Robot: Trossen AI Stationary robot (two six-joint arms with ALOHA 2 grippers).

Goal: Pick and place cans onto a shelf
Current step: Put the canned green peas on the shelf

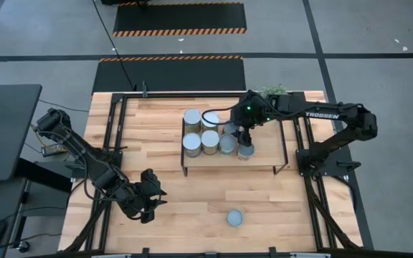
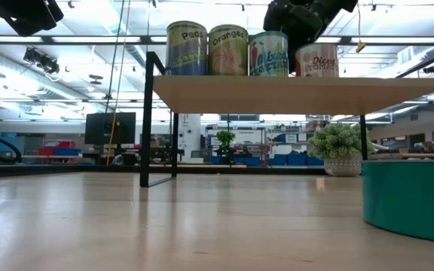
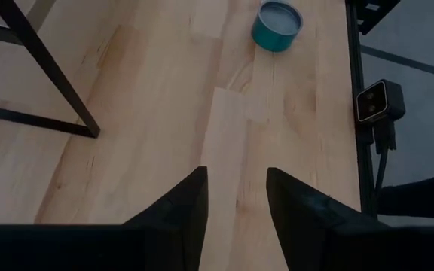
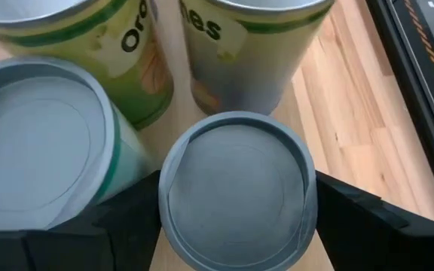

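The light-wood shelf (image 1: 267,156) stands mid-table on black legs; it also shows in the low view (image 2: 277,94). Several cans (image 1: 201,130) stand upright on it. My right gripper (image 1: 244,138) is over the shelf's near edge, opening around the rightmost can (image 4: 236,181), which is labelled diced tomatoes in the low view (image 2: 319,62). A teal can (image 1: 234,217) stands alone on the table near its front edge; it also shows in the left wrist view (image 3: 276,25). My left gripper (image 1: 149,197) (image 3: 236,203) is open and empty, well above the table's near left. My right gripper has the grey-topped can between its two fingers, one on each side of the can's wall just under the top rim (image 4: 166,197). The fingers come from above, pointing down. The can stands upright with its bottom on the shelf board (image 2: 319,78).
Two neighbouring cans (image 4: 44,143) (image 4: 247,53) stand close beside the rightmost one. A small green plant (image 1: 272,92) sits at the table's far edge. Black frame rails (image 1: 113,143) run along both table sides. Bare tabletop (image 1: 192,201) lies in front of the shelf.
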